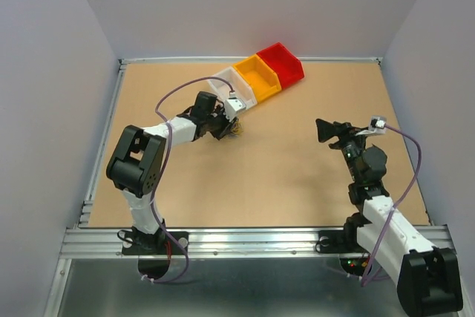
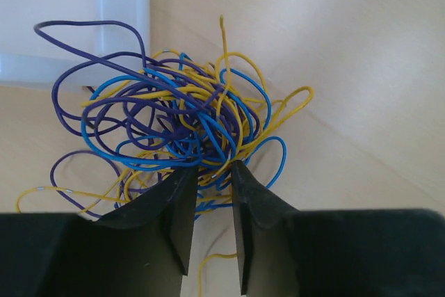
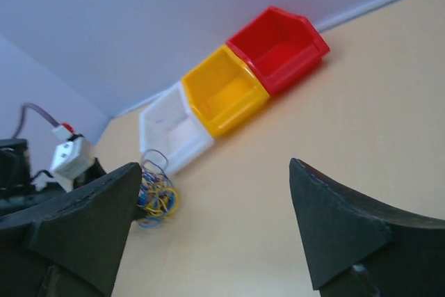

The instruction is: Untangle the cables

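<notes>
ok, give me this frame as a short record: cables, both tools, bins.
cables: one knotted bundle of yellow, blue and purple, on the table beside the white bin
left tool: low, tips at the bundle's near edge, only a narrow gap between the jaws
right tool: wide open, holding nothing, away from the bundle
other bins: yellow bin and red bin, in a row with the white one

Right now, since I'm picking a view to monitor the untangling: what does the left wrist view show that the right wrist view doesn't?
Only left wrist: single yellow, blue and purple strands of the cables, with the left fingers narrowly parted at the tangle's near edge. Only right wrist: the yellow bin and red bin, and the right fingers spread wide. Both: the tangle beside the white bin on the table.
</notes>
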